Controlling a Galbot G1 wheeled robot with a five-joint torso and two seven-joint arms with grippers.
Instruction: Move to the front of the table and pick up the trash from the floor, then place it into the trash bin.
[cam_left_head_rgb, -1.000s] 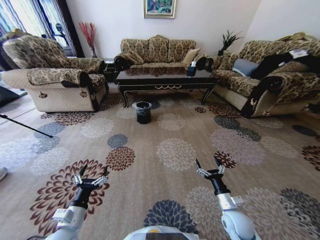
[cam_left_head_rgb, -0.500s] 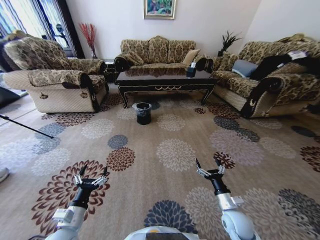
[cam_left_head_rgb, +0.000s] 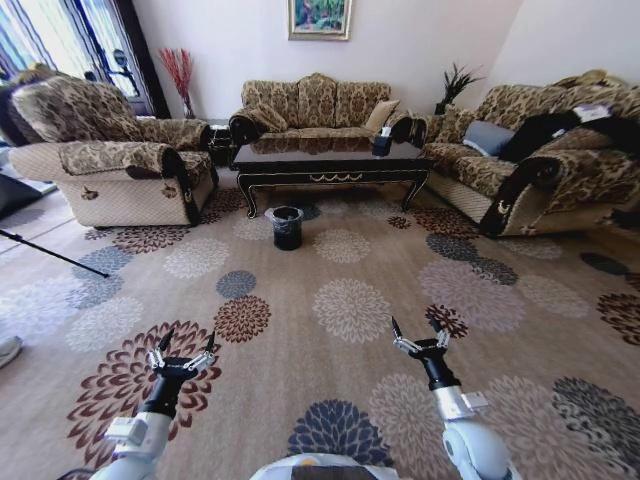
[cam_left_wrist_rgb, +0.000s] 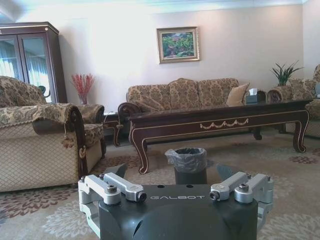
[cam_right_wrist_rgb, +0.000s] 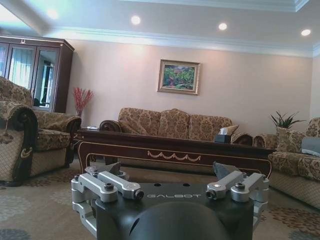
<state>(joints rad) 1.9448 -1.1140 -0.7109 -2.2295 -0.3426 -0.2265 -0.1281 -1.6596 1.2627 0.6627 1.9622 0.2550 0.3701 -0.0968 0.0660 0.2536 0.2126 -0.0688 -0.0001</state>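
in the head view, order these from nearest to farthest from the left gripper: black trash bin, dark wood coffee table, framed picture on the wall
1. Small round black trash bin, on the carpet ahead of the left gripper.
2. Long dark brown wooden coffee table, just behind the bin.
3. Framed picture, on the far wall above the sofa.

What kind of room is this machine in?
It looks like a formal living room: patterned sofas surround a dark wooden coffee table on a flowered carpet, with a framed painting on the wall.

A furnished home living room: patterned sofas (cam_left_head_rgb: 312, 103) ring a dark wooden coffee table (cam_left_head_rgb: 330, 158) on floral carpet (cam_left_head_rgb: 350, 310), beneath a framed painting (cam_left_head_rgb: 320, 17).
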